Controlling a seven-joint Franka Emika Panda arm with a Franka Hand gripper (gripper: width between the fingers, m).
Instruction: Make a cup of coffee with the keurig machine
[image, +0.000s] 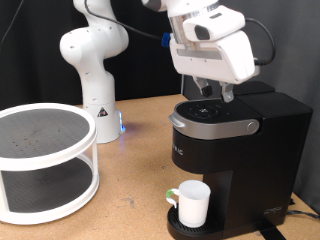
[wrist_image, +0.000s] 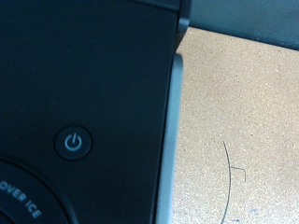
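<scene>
The keurig machine (image: 235, 140) is a black box with a silver-grey lid rim, at the exterior view's right. The cup (image: 193, 203), a small white mug, stands on the machine's round drip base under the spout. The cup's handle is partly green. My gripper (image: 216, 95) hangs just above the machine's top panel, fingers pointing down. The wrist view shows no fingers, only the black top panel with its power button (wrist_image: 75, 142), the silver trim (wrist_image: 173, 140) and the tan table (wrist_image: 248, 121) beyond.
A white round two-tier rack (image: 40, 165) stands at the exterior view's left. The white robot base (image: 95, 80) with a blue light stands behind it at the middle. A thin dark wire (wrist_image: 232, 168) lies on the table.
</scene>
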